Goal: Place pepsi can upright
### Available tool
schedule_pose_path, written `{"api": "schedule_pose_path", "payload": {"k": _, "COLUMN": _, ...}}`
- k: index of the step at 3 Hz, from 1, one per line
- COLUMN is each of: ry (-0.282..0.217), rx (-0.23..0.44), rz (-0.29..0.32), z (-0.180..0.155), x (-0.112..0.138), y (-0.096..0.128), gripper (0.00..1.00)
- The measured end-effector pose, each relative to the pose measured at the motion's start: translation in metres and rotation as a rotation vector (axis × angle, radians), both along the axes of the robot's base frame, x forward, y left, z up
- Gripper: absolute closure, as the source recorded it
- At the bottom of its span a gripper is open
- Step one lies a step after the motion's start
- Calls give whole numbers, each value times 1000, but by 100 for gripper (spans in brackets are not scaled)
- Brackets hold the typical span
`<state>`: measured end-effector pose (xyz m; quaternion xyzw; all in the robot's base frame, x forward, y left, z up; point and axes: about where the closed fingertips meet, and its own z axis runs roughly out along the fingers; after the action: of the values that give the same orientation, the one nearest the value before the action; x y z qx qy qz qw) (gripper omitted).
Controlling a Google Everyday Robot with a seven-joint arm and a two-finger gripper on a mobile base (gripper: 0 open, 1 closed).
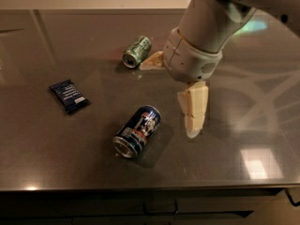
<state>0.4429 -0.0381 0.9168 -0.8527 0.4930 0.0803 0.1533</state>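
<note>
Tool point(167, 101): hangs over the tabletop point(56, 144), right of centre, at the end of a pale rounded arm point(211, 27); grips nothing.
Tool opening: fingers point(193, 109) spread wide apart, one pointing down toward the near edge, the other angled off to the left.
Nearer finger: stands just right of the pepsi can point(137, 131), apart from it; cannot tell whether its tip meets the tabletop.
Farther finger: tip sits just beside the green can point(137, 51), at its right; cannot tell whether the two touch.
Pepsi can: lies on its side near the front middle of the tabletop, silver end turned to the front left, white-and-red logo patch facing up, free of the tool.
Cans, counted: two, one blue and one green, both lying on their sides, well apart from each other.
Green can: rests toward the back of the tabletop, silver end turned to the front left.
Packets, counted: one dark-blue packet point(69, 95), flat, left of the pepsi can and well apart from it.
Tools, counted: one, with two pale fingers.
</note>
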Motion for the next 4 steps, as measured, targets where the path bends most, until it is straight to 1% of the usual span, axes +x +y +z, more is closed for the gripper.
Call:
{"api": "schedule_pose_path", "payload": {"k": 1, "ry": -39, "rx": -42, "rz": 122, "z": -25, "x": -6, "y": 18, "gripper": 0}}
{"api": "schedule_pose_path", "payload": {"k": 2, "ry": -72, "rx": -106, "rz": 239, "z": -50, "x": -13, "y": 28, "gripper": 0}}
{"api": "schedule_pose_path", "payload": {"k": 3, "ry": -90, "rx": -169, "rz": 328, "z": -65, "x": -13, "y": 38, "gripper": 0}}
{"api": "schedule_pose_path", "payload": {"k": 4, "ry": -101, "rx": -221, "rz": 406, "z": -69, "x": -14, "y": 48, "gripper": 0}}
